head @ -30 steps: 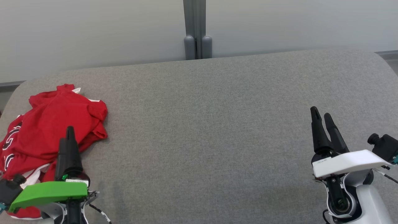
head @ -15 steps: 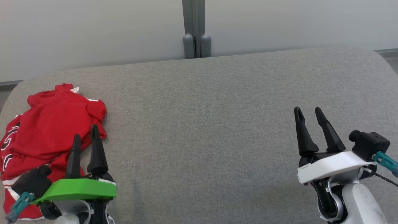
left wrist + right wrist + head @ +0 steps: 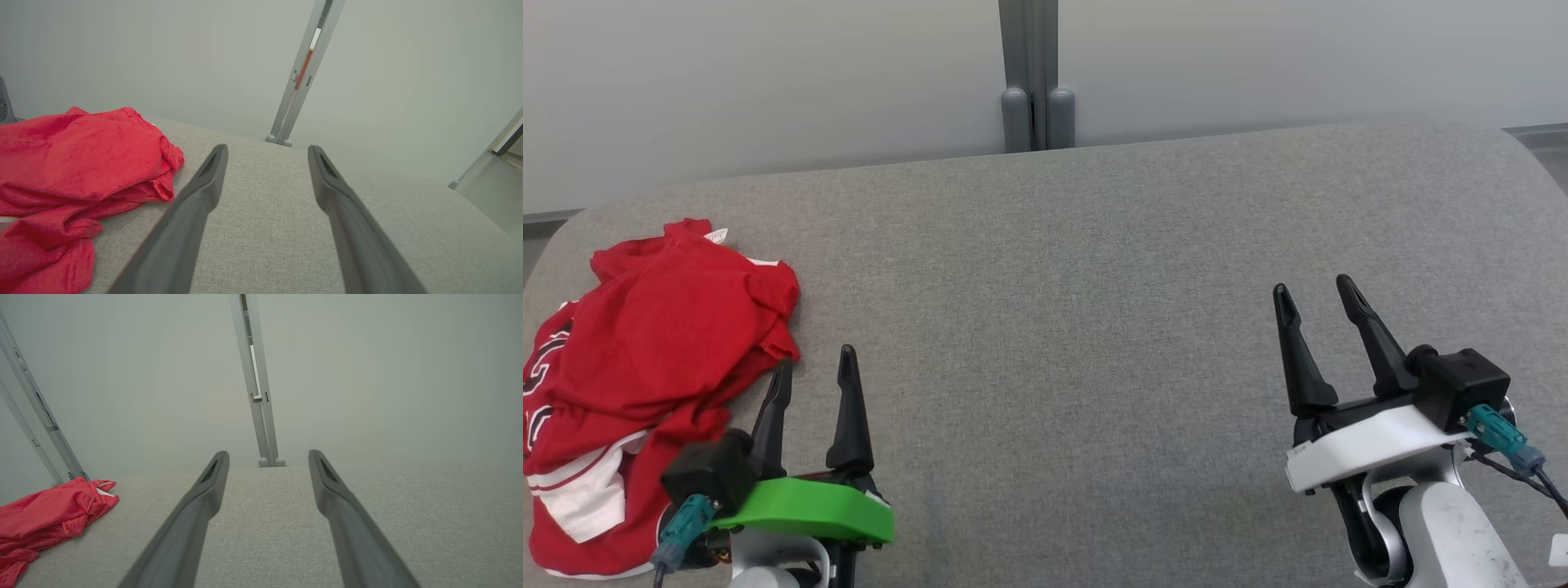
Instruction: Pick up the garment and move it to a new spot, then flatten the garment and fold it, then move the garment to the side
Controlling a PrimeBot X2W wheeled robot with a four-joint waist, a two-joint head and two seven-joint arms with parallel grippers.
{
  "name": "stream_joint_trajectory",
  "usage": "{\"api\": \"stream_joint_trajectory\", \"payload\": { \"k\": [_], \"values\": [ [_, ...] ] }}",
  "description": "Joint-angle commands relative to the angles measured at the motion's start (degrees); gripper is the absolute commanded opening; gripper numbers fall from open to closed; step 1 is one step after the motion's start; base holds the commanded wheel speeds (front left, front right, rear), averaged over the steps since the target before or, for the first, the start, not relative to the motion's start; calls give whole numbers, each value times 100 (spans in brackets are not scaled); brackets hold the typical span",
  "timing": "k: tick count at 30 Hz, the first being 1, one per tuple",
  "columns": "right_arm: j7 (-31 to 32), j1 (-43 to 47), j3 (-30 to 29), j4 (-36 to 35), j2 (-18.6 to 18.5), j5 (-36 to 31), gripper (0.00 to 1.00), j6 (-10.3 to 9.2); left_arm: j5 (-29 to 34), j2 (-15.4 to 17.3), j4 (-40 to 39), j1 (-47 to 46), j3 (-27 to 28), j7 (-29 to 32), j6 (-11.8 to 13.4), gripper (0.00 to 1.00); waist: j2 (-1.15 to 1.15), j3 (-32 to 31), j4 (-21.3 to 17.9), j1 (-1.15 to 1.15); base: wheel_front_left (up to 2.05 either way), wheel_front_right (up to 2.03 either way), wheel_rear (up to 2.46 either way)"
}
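since a second ago the left gripper (image 3: pixel 816 357) has swung rightward off the red heap and turned so both its fingers show, while the right gripper (image 3: pixel 1312 283) has drifted a little toward the middle. the garment (image 3: pixel 662 343), a crumpled red jersey with white trim and black lettering on its left side, lies at the left end of the tabletop (image 3: pixel 1078 310). its long axis runs from the near edge away toward the wall, and a small white tag (image 3: pixel 716 236) sits at the far end. the left jaws stand wide apart and hold nothing. they hang just beside the garment's right hem, and the left wrist view shows grey fabric between the nearer finger and the cloth. the right jaws are likewise spread and empty, well apart from the garment over bare tabletop. the surface is grey woven fabric with rounded corners. behind it are a pale grey wall and a grey upright post (image 3: pixel 1029 73).
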Motion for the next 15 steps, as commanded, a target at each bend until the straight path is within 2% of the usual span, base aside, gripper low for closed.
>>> {"api": "stream_joint_trajectory", "payload": {
  "k": [1,9,15],
  "values": [
    [-78,-114,22,-61,-1,-202,100,13,163,66,-35,-21,-65,-56,73,100,0,-2,0,0,0,0,0],
    [-186,-99,108,-86,34,-754,100,14,497,180,72,-11,-384,-170,313,100,0,-12,-10,0,0,0,0],
    [-266,-108,164,-137,52,-1133,100,14,748,182,1,-3,-418,-248,372,100,0,-12,-16,0,0,0,0]
  ]
}}
